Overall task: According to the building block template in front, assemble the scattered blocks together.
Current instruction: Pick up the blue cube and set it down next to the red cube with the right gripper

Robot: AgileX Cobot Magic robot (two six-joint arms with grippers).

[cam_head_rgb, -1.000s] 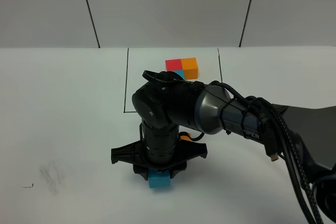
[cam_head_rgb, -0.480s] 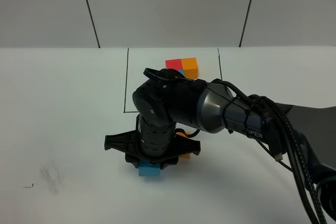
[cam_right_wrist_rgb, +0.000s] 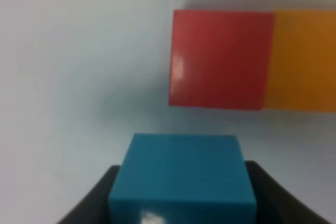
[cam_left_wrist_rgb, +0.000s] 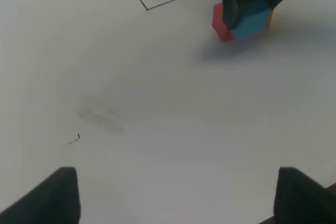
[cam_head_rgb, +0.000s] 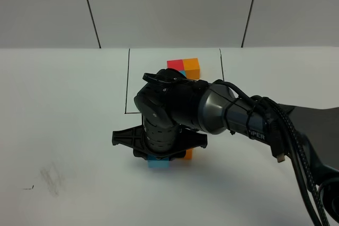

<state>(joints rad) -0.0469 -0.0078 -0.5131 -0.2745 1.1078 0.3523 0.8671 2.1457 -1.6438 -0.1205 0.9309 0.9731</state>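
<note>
In the right wrist view my right gripper [cam_right_wrist_rgb: 181, 195] is shut on the light blue cube [cam_right_wrist_rgb: 181, 174], one black finger [cam_right_wrist_rgb: 97, 200] on either side. Red cube [cam_right_wrist_rgb: 220, 59] and orange cube [cam_right_wrist_rgb: 304, 59] lie flush in a row just beyond it, with a strip of table between. From above, the right gripper [cam_head_rgb: 159, 156] points down, hiding the red cube; the blue cube [cam_head_rgb: 158, 163] and a bit of orange cube [cam_head_rgb: 187, 154] show. The template [cam_head_rgb: 184, 68] sits at the back in a black outline. My left gripper [cam_left_wrist_rgb: 181, 198] is open over bare table.
The right arm's dark body [cam_head_rgb: 212, 112] stretches from the lower right across the middle. The black frame lines [cam_head_rgb: 127, 83] mark the table in front of the grey back wall. A faint smudge [cam_head_rgb: 50, 175] lies at the front left.
My right gripper has carried the blue cube back from the table's front, first left, then right, ending close in front of the red and orange pair. The left gripper has not moved.
</note>
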